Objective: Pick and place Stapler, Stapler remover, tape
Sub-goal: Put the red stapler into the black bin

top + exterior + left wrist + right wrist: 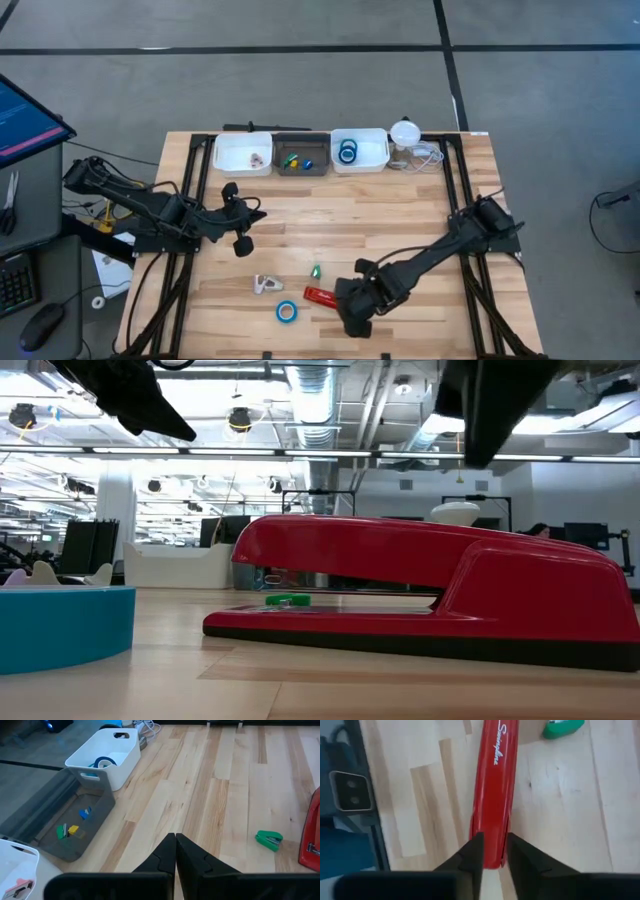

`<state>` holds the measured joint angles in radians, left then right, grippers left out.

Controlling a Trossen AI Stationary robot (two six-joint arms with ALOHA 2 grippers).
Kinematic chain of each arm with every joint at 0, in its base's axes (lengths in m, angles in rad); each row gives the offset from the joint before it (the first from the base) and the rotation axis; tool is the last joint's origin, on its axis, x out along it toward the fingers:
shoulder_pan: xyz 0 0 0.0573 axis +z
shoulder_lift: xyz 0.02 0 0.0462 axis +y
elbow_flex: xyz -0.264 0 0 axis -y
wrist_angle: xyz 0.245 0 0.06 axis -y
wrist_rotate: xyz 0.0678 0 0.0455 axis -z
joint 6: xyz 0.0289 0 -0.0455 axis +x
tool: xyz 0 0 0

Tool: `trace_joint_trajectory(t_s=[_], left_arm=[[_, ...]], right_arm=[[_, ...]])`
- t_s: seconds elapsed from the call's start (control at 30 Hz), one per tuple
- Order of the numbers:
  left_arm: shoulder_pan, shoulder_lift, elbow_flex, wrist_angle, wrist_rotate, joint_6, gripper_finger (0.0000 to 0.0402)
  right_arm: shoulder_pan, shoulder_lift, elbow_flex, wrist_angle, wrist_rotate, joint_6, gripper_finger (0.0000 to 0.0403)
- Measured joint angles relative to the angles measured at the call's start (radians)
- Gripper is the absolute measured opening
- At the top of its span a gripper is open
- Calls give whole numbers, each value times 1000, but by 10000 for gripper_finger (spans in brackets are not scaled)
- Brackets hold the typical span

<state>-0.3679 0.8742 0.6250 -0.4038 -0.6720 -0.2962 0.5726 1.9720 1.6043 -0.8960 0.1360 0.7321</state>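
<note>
While flat, stapler lengthwise toward right hand.

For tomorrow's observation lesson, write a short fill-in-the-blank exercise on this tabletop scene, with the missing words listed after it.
1. The right gripper has its fingers above the ____ stapler.
2. The roll of tape lying on the table is ____.
3. The left gripper is ____.

Missing words: red; blue; shut

Bare wooden table fills the frame's middle, an open passage. Along the top edge, three bins form a barrier. At bottom centre, the red stapler, blue tape roll and small green item crowd together.
</note>
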Motion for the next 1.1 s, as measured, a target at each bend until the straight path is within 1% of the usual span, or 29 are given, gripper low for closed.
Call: trace_joint_trajectory(t_s=[0.23,0.33,0.4,0.5,0.63,0.73,0.93,1.1], left_arm=[[0,0,0,0,0,0,3],[0,0,0,0,0,0,3],[0,0,0,0,0,0,3],[0,0,0,0,0,0,3],[0,0,0,0,0,0,3],[0,0,0,-1,0,0,3],[0,0,0,0,0,0,3],[0,0,0,0,1,0,3]], right_arm=[[-14,53,0,18,-4,-3,194],[-24,79,0,27,-10,17,225],[-26,100,0,41,-23,25,237],[-27,120,0,71,-46,21,241],[-26,148,-5,90,-60,17,234],[-30,144,-17,105,-58,13,219],[-40,143,-19,99,-52,10,167],[-45,143,-19,98,-51,2,167]])
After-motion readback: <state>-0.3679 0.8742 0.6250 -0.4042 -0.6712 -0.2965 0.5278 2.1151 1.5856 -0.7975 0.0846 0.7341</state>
